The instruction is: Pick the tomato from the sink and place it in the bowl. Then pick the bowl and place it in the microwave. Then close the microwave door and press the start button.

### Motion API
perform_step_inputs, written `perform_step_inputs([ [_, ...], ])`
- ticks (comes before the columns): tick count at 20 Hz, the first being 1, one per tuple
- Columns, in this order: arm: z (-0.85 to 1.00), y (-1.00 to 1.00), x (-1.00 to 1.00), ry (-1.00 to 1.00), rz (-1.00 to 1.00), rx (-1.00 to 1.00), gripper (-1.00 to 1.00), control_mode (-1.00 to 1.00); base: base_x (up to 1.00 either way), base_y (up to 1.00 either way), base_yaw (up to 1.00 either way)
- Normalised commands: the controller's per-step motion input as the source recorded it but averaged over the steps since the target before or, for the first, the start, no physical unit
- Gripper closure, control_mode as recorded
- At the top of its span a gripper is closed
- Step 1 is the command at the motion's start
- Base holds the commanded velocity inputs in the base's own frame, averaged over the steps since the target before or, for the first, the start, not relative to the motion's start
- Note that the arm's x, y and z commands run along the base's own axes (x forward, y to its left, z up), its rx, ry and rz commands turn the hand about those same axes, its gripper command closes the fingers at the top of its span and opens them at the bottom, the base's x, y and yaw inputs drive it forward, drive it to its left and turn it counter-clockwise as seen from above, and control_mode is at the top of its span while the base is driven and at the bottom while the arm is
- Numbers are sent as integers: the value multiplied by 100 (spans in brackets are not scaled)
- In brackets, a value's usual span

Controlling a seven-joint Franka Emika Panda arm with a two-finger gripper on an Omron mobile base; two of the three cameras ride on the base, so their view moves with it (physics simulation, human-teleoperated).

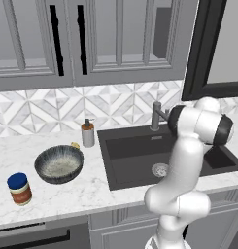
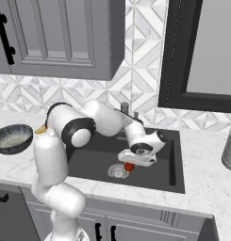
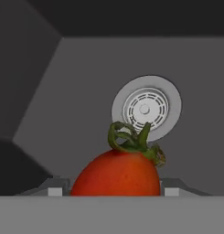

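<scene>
This is a home kitchen, rendered rather than filmed. A white marbled counter (image 1: pixel 67 194) runs across the lower half of the frame, with a dark recessed sink (image 1: pixel 135 146) set into it at centre right and a grey faucet (image 1: pixel 157 116) rising at its back edge. Behind it the wall is tiled in a pale geometric pattern (image 1: pixel 52 107). Grey panelled wall cupboards (image 1: pixel 106 39) with black handles fill the upper part of the frame, and matching cupboard fronts (image 2: pixel 136 226) sit below the counter. A soap dispenser (image 1: pixel 88 133), a bowl (image 1: pixel 59 164) and a blue-lidded jar (image 1: pixel 19 188) stand on the counter at left.
</scene>
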Motion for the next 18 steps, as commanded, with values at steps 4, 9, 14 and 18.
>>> perform_step_inputs([
  [4, 100, -10, -47, -6, 0, 0, 100, -100, 0, 0, 0],
  [9, 100, -5, -59, -5, 0, 0, 100, -100, 0, 0, 0],
  [14, 99, 34, -97, -13, 0, -3, 100, -100, 0, 0, 0],
  [18, 100, 79, -74, 0, 0, -1, 100, -100, 0, 0, 0],
])
